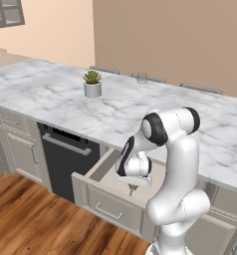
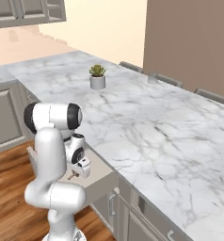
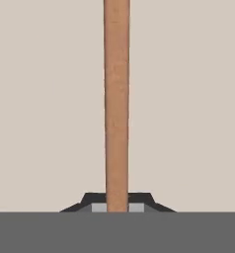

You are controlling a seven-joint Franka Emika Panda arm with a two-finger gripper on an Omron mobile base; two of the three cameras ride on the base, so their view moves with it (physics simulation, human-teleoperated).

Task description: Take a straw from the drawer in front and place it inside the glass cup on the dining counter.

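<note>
While its dark fingers pinch from both sides, the gripper [image 3: 117, 205] holds the straw [image 3: 116, 104], a smooth, matte brownish-orange cylinder running straight toward twelve o'clock over the drawer's plain beige floor. Seen from the left base camera, the gripper [image 1: 133, 188] hangs inside the open drawer [image 1: 101, 198], whose panelled beige-grey front carries a slim silver bar handle. Above it lies the dining counter [image 1: 140, 119], polished white marble with grey veins. Near its far edge, at twelve o'clock, stands the glass cup [image 1: 141, 77], clear and cylindrical; at ten o'clock, a white pot with a spiky green plant [image 1: 92, 84]. No writing shows.
</note>
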